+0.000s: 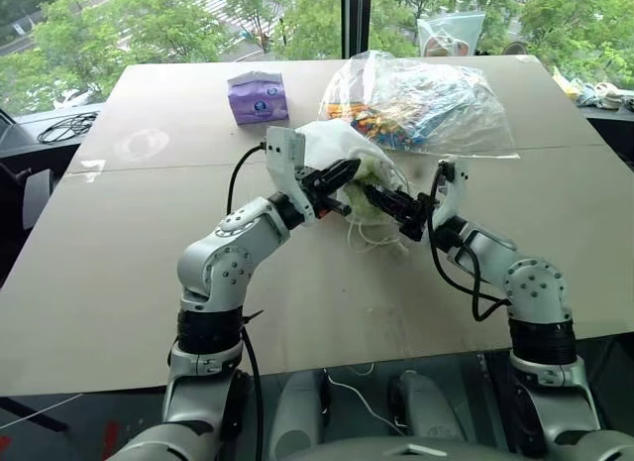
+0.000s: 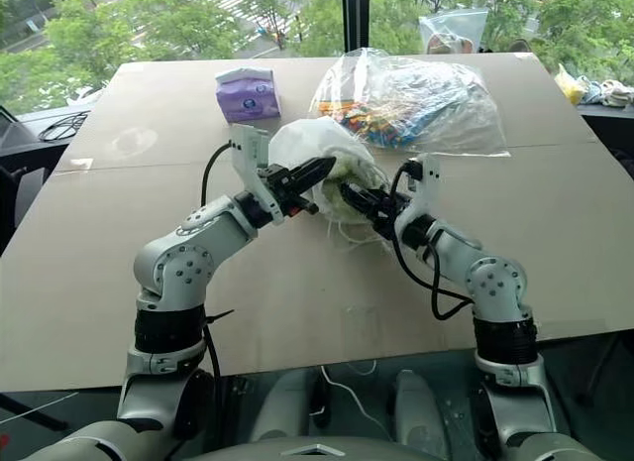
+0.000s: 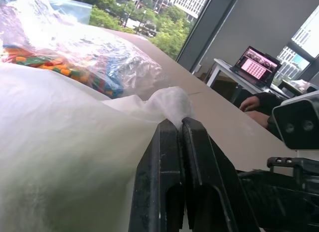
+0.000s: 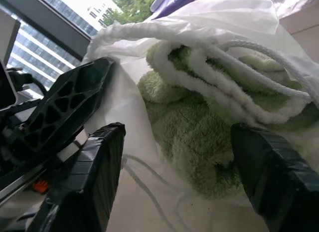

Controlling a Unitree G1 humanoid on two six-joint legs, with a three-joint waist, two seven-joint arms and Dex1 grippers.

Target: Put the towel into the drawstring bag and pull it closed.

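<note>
Mid-worktop (image 1: 119, 312): towel (image 4: 194, 142) sits in drawstring bag (image 1: 332, 144) mouth. Left claw (image 1: 342, 175) pinched shut on bag fabric; right claw (image 4: 189, 192) gaping, empty. Cloth soft, light, limp; grab cords (image 4: 259, 55) next.

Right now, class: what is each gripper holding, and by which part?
The left gripper is shut on the bag, pinching a fold of its fabric by the mouth. The right gripper is open before the towel, holding nothing.
</note>
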